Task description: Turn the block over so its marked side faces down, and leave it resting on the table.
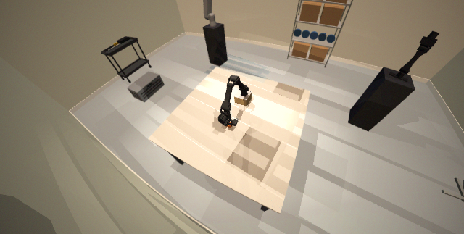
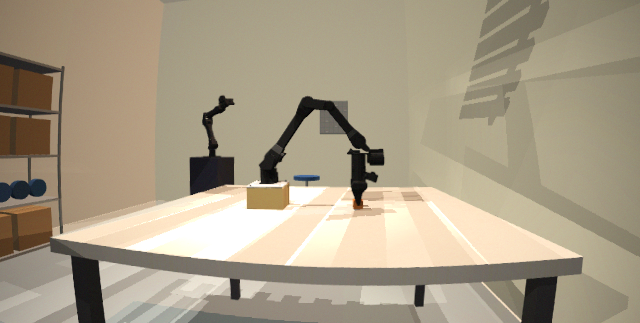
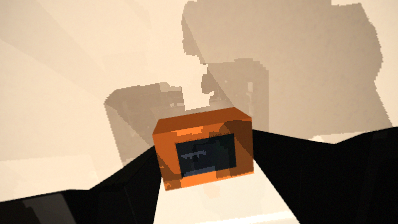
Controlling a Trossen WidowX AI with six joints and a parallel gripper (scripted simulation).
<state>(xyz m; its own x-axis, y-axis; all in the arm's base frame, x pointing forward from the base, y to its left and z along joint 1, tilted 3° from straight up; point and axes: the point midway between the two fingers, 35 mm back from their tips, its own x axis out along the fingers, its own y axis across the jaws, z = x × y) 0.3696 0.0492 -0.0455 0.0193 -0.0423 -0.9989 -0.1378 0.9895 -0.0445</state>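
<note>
The block is a small orange cube with a dark marked panel on its upper face. It rests on the pale wooden table. My gripper points straight down over it. The two dark fingers press against the block's left and right sides, so the gripper is shut on the block. The marked side faces up toward the wrist camera.
A tan cardboard box stands on the table beside the arm's base. Around the table are a shelf rack, a black cart, and two other arms on black pedestals.
</note>
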